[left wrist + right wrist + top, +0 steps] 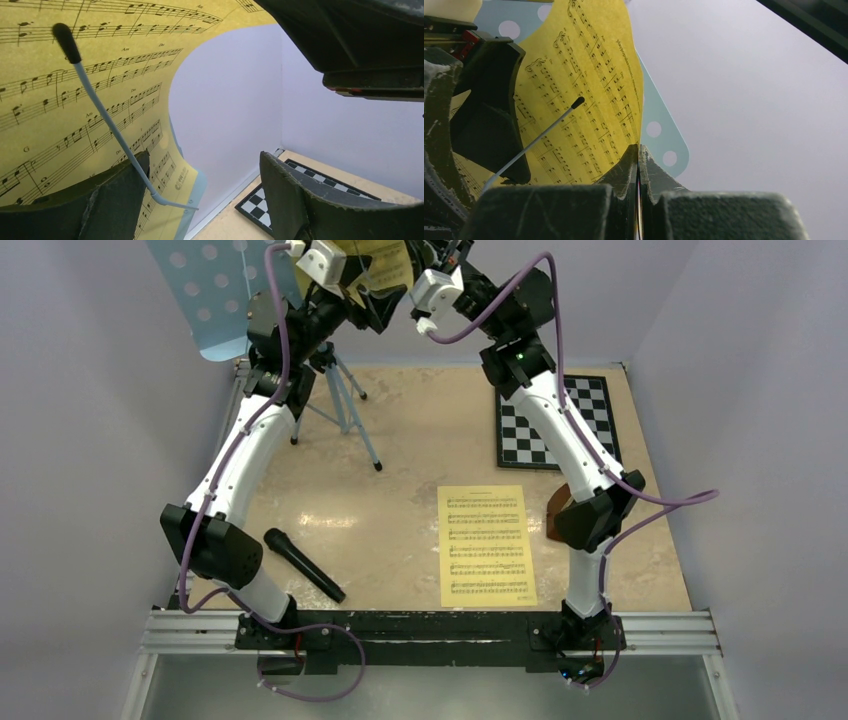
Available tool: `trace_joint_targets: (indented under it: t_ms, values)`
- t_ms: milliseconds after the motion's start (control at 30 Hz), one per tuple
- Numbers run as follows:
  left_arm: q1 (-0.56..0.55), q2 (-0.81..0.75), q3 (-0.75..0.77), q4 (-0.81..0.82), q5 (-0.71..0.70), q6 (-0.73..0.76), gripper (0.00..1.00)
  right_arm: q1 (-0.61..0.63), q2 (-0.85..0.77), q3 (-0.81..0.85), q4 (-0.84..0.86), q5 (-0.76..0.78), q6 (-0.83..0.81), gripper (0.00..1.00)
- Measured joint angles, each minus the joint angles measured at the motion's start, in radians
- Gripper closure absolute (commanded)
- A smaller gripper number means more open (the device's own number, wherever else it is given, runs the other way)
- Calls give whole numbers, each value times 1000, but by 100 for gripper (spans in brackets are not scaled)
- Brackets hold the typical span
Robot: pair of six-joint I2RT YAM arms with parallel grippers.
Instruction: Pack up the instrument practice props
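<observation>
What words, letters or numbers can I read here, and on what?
"Am": chord mark on the upper page, on the stand.
"G", "Dm": chord marks, same page.
Its other marks, title and corner logo: too blurred.
Print on the lower page, on the table: too small.
Nothing else readable.

On the yellow sheet-music page (60, 100), the chord letters "G", "Am" and "Dm" are printed above the staves. A small logo near its lower corner is too blurred to be read. The heading of the second page (487, 545), lying flat, cannot be read.
</observation>
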Motion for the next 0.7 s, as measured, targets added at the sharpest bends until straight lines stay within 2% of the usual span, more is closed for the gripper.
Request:
trace_joint_targets:
  t_ms: [700]
  values:
    - [0, 0, 0, 0, 23, 61, 16, -35, 30, 231, 54, 34, -30, 100]
